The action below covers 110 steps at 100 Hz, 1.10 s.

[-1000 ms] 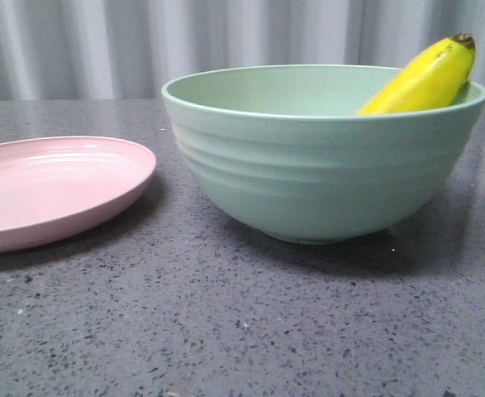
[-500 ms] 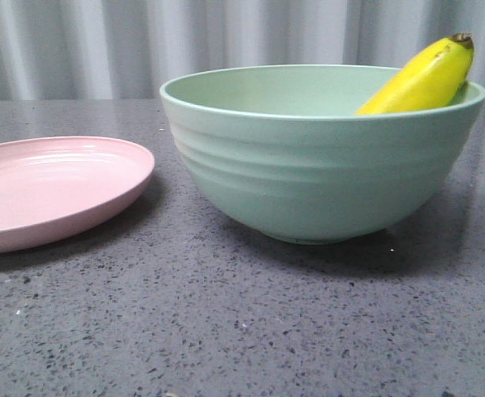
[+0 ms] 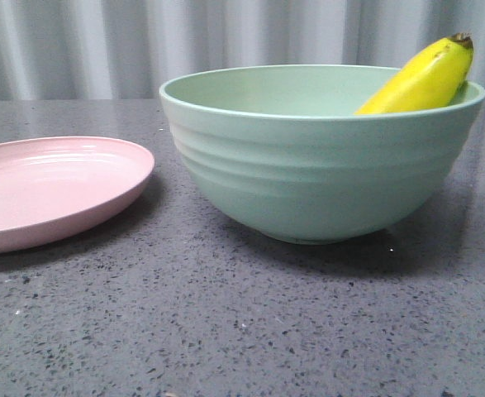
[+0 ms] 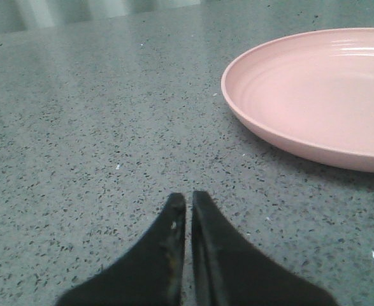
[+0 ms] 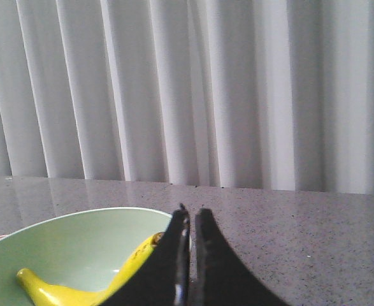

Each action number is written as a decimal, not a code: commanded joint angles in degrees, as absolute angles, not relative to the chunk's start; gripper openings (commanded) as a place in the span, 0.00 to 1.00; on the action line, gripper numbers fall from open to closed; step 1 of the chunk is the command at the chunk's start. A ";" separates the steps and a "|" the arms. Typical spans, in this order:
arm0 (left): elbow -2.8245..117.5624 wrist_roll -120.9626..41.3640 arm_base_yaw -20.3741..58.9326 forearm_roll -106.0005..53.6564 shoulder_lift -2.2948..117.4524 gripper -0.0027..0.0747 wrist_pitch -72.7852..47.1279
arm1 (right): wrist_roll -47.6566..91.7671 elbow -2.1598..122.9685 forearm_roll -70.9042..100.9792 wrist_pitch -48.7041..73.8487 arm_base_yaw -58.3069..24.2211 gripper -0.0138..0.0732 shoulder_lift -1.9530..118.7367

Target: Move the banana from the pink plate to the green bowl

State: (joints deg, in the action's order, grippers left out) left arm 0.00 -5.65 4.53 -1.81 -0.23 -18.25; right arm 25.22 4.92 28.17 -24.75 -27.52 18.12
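The yellow banana (image 3: pixel 424 81) lies inside the pale green bowl (image 3: pixel 316 165), its brown tip leaning over the right rim. The right wrist view shows the banana (image 5: pixel 78 292) curved along the bowl's (image 5: pixel 59 248) inner wall. The pink plate (image 3: pixel 48 186) sits bare at the left of the bowl. My right gripper (image 5: pixel 192 217) is shut and holds nothing, raised above the bowl's rim. My left gripper (image 4: pixel 188 199) is shut and holds nothing, low over the counter beside the plate (image 4: pixel 320 95). Neither gripper shows in the front view.
A grey speckled counter (image 3: pixel 242 322) carries both dishes. A pale pleated curtain (image 3: pixel 225 41) closes off the back.
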 commanded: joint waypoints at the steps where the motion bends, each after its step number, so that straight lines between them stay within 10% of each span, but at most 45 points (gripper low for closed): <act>1: -0.63 -5.24 4.44 -2.42 -1.85 0.01 -14.98 | 25.55 6.47 27.28 -28.97 -27.23 0.09 18.57; 59: -0.63 -5.24 4.44 -2.42 -1.85 0.01 -14.87 | 24.16 -1.66 22.45 -39.64 -25.89 0.09 18.57; 110: -0.63 -5.24 4.44 -2.42 -1.85 0.01 -14.87 | -3.78 -1.66 -3.32 -23.19 -4.31 0.09 11.95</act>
State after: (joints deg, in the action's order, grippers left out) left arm 0.00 -5.65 4.53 -1.81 -0.23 -18.31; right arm 1.89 -0.66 2.81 -25.73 -7.91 14.25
